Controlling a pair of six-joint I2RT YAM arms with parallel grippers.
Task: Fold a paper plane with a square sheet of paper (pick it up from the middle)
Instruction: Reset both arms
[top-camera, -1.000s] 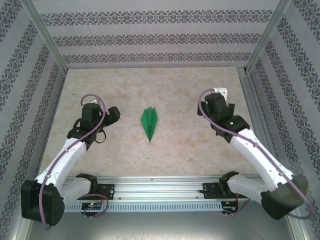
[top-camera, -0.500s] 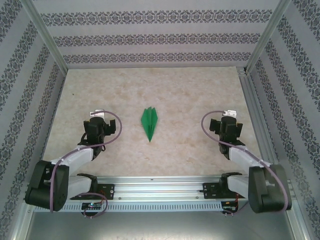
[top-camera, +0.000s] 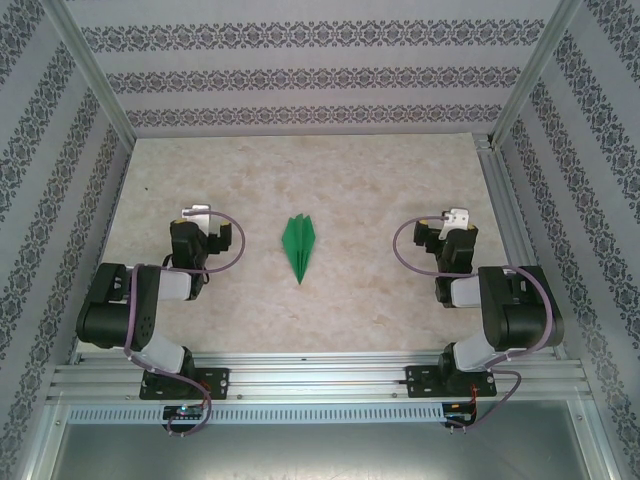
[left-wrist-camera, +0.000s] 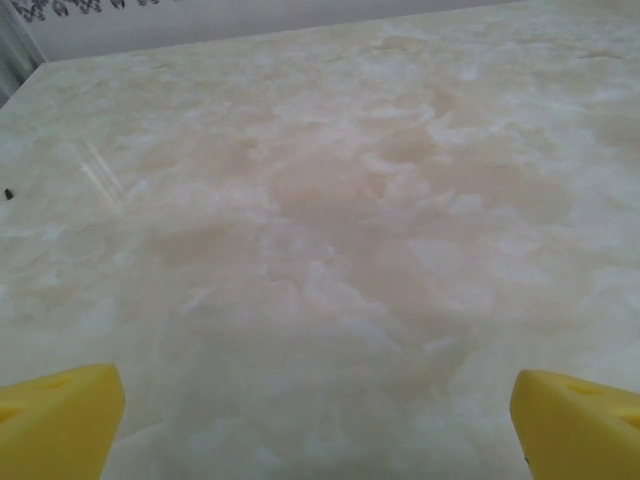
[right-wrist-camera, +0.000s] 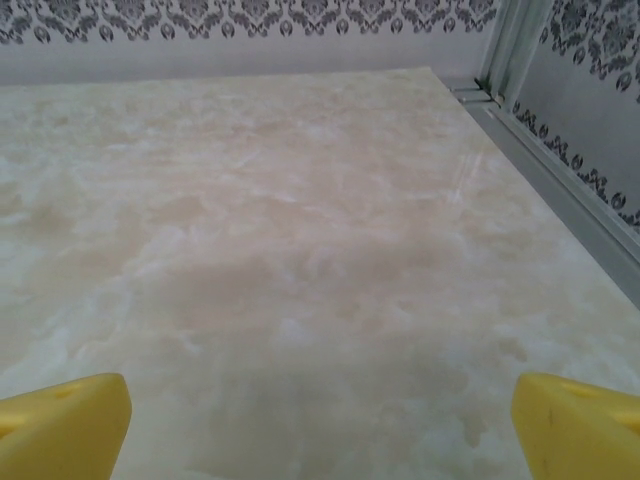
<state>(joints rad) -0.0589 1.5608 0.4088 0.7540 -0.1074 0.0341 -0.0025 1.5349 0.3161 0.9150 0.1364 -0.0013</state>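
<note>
Patterned walls (top-camera: 300, 70) box in three sides, and inside them the pale marbled table (top-camera: 350, 170) spreads wide. Along the near edge runs the aluminium rail (top-camera: 320, 375) that carries both bases. The left arm (top-camera: 130, 310) is folded up tight over its base, its elbow out to the left and its wrist pointing toward the far wall. The right arm (top-camera: 510, 310) mirrors it on the other side, just as compact. The left gripper (left-wrist-camera: 320, 430) hangs low over bare table with its jaws spread wide and nothing between them. The right gripper (right-wrist-camera: 320, 430) is the same story — jaws apart, empty, looking out over bare marble toward the metal post in the far right corner. Between the two arms and well apart from each lies the paper plane (top-camera: 300, 246), a slim bright green dart flat on the table, its pointed nose toward the rail and its wider tail toward the far wall. The creases along its length are probably layered, though the overhead view is too coarse to count them. In the wrist views, the yellow fingertips (left-wrist-camera: 60, 425) of the left and those of the right (right-wrist-camera: 580, 425) poke in at the bottom corners. Smallest of all is a dark speck (left-wrist-camera: 8, 193) at the left edge — too tiny to identify.
</note>
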